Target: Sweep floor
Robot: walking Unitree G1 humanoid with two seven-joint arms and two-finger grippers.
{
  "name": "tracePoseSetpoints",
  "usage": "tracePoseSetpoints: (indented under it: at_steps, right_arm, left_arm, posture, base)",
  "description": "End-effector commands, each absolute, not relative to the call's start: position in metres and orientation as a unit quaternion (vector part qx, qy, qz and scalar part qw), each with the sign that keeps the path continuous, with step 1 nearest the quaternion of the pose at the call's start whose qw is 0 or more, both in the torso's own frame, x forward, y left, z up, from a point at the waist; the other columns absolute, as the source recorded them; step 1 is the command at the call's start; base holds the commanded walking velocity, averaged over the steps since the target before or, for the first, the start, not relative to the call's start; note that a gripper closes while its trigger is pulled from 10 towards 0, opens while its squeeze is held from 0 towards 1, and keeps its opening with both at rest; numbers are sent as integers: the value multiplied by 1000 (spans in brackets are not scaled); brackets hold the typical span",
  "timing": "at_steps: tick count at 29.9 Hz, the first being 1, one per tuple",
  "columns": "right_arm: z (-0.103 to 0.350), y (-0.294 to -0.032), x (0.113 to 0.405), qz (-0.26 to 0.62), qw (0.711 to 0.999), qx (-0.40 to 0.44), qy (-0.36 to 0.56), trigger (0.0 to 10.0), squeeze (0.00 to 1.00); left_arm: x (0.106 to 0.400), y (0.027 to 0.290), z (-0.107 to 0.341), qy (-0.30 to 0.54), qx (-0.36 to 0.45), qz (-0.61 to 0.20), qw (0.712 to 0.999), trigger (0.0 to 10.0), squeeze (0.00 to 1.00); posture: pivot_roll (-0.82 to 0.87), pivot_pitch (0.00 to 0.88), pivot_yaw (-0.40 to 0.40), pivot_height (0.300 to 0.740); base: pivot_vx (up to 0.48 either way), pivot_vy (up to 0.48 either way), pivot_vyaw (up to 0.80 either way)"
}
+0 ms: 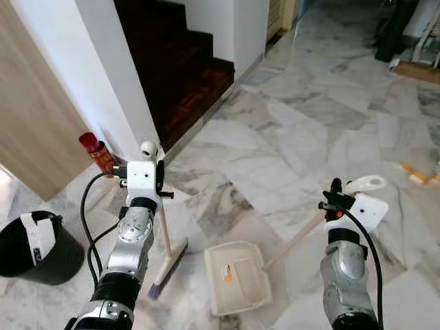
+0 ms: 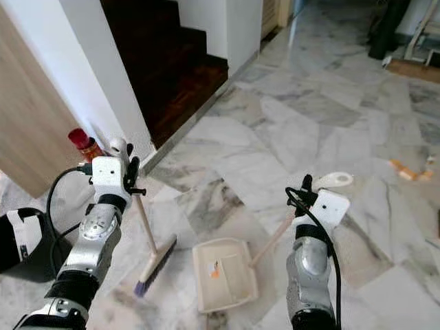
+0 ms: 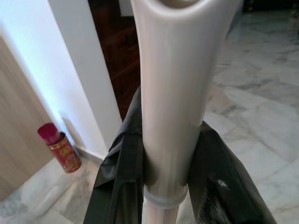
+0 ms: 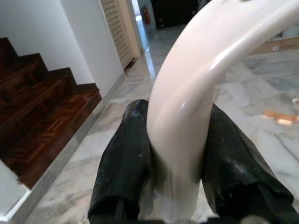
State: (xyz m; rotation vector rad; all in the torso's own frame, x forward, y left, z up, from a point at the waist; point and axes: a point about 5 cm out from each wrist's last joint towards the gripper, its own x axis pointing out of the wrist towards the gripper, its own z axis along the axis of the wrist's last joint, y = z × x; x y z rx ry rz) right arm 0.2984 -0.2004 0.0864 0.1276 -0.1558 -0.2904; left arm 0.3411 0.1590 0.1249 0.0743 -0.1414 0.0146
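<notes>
L gripper (image 3: 166,186) clamps 1 broom (image 1: 167,265), R gripper (image 4: 180,172) clamps 1 dustpan (image 1: 237,275) handle; 1 scrap (image 1: 226,276) in pan.

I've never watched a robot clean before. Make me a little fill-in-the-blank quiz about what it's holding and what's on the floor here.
1. The left gripper is shut on the handle of the ____.
2. The right gripper holds the handle of the cream ____, whose pan rests on the marble floor.
3. A small ____ scrap lies inside the pan.
4. By the white wall stands a ____ canister, near the black bin.

Missing words: broom; dustpan; orange; red
</notes>
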Motion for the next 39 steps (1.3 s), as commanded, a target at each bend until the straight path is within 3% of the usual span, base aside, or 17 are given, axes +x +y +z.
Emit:
tracePoseSetpoints:
  at_steps: [1,15,39]
  right_arm:
    - [92,-198,301,-140,984,70,-89,10000,0]
    - [93,-198,302,-140,984,62,-91,10000,0]
    - [92,-198,302,-139,984,65,-87,10000,0]
  left_arm:
    - [343,163,133,-83,39,13,996,10000,0]
    - [344,161,133,-82,35,10,996,10000,0]
    - [344,161,133,-81,33,10,996,10000,0]
  posture:
    - [-24,75,72,740]
    - [-26,60,68,740]
    - [-23,68,69,740]
  base:
    - [0,0,0]
    - [0,0,215]
    - [0,324,0]
